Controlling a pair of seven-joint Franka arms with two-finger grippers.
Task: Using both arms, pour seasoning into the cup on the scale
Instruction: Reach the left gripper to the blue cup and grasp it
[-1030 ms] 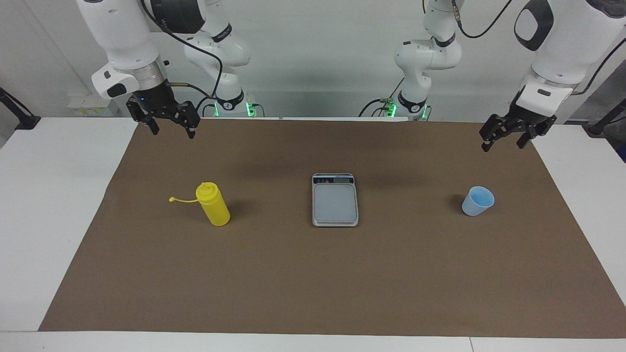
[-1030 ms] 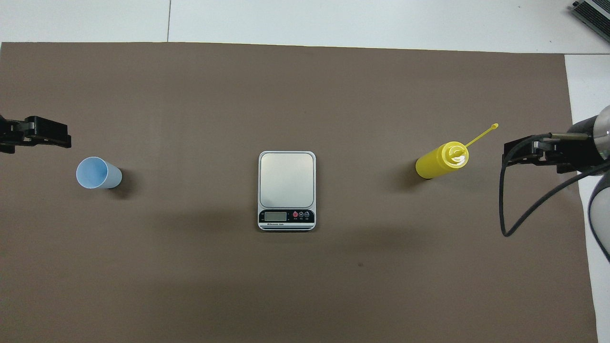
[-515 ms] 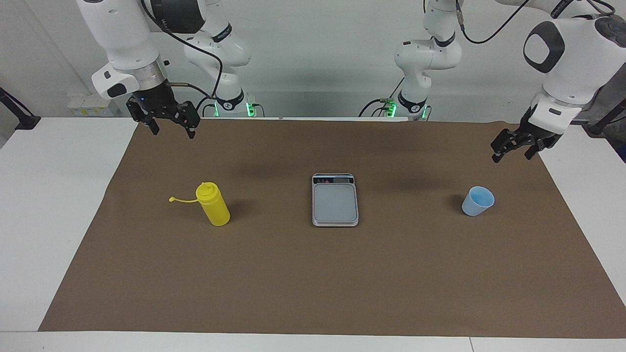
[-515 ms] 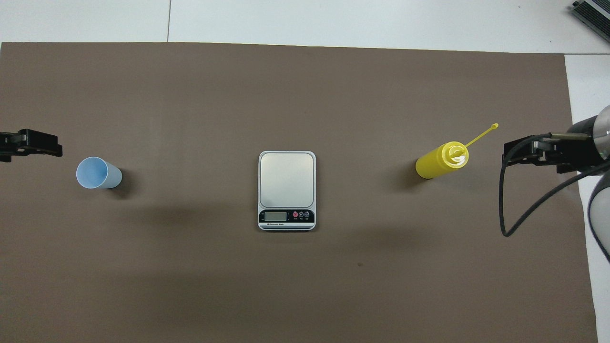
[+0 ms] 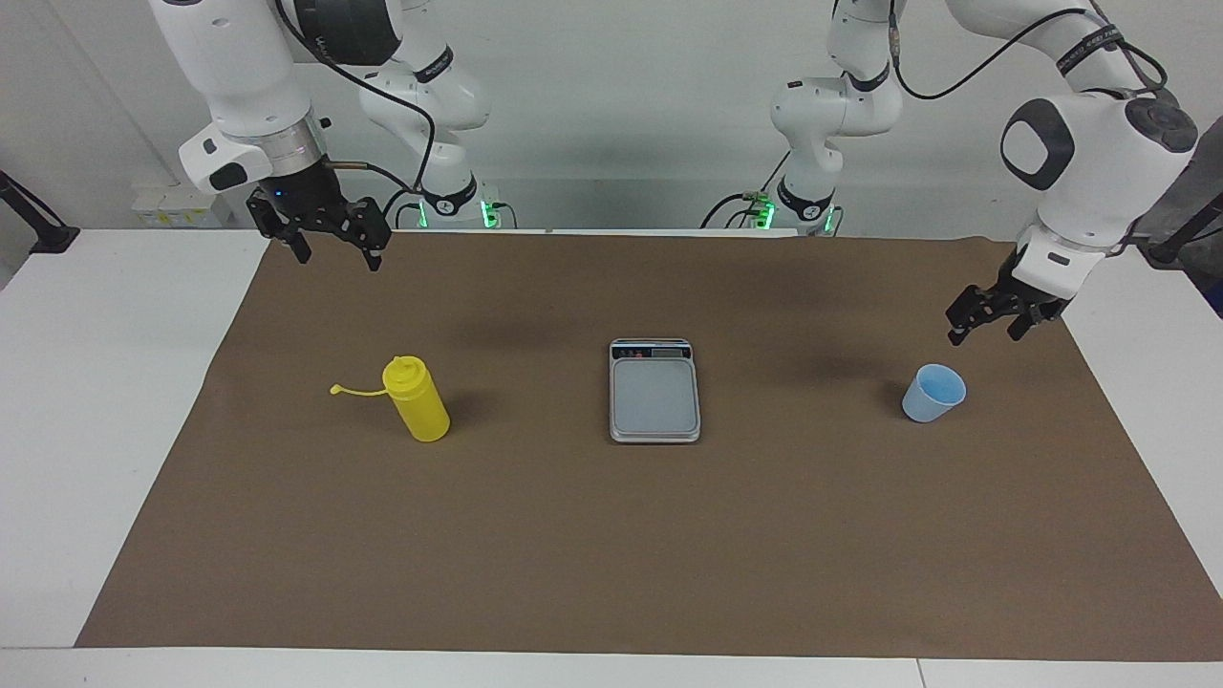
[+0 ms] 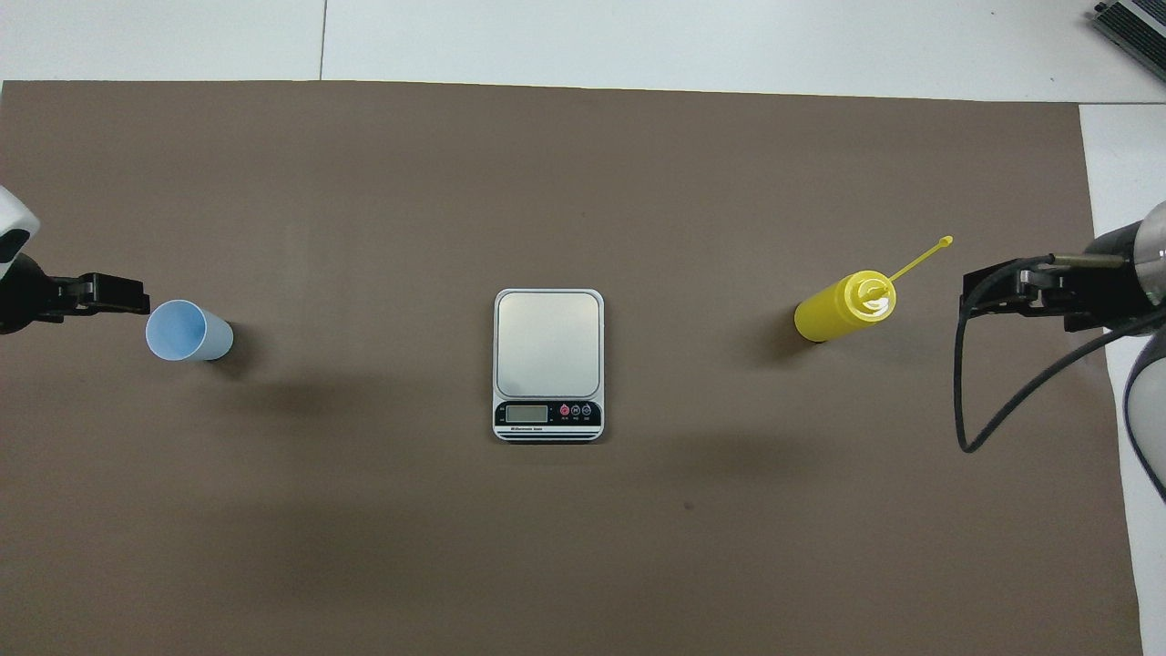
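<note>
Risks first. The cup (image 5: 933, 393) is light and tapered, standing loose on the brown mat (image 5: 611, 535); a low or off-line approach by the left gripper (image 5: 990, 319) would likely nudge or tip it before the jaws get round it. The bottle (image 5: 417, 398) is tall and narrow, and its cap strap (image 5: 355, 389) trails toward the right arm's end of the surface; a finger catching that strap could topple it. Pouring early would be wasted too: the scale (image 5: 654, 390) carries nothing yet.

Layout, big to small. Scale sits mid-mat, display strip on the edge nearest the robots. Bottle upright toward the right arm's end, well apart from the scale. Cup upright toward the left arm's end, equally apart.

Left gripper hangs in the air close to the cup, well above its rim on the side away from the scale; jaws spread, nothing between them, no contact. Right gripper (image 5: 332, 239) hangs high over the right arm's end of the mat, well clear of the bottle, jaws spread and empty, waiting.
</note>
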